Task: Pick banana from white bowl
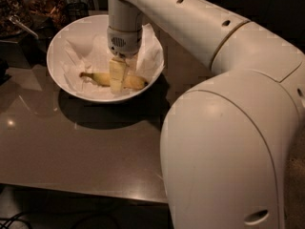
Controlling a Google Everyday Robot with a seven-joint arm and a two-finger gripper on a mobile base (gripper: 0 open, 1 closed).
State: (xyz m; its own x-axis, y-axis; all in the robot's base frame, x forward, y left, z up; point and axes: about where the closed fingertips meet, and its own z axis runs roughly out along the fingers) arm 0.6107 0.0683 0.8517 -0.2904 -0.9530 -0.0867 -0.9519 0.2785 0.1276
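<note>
one risk: end effector (117, 78) on the banana (135, 82) in the white bowl (56, 56), grip state i cannot tell; smooth peel may slip.

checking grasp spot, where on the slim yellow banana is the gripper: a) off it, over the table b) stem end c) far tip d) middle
d: the gripper is down in the wide round white bowl over the middle of the slim yellow banana, both of its ends showing beside it.

no readable text, labels or numbers, gripper (117, 82) in white bowl (55, 43)
</note>
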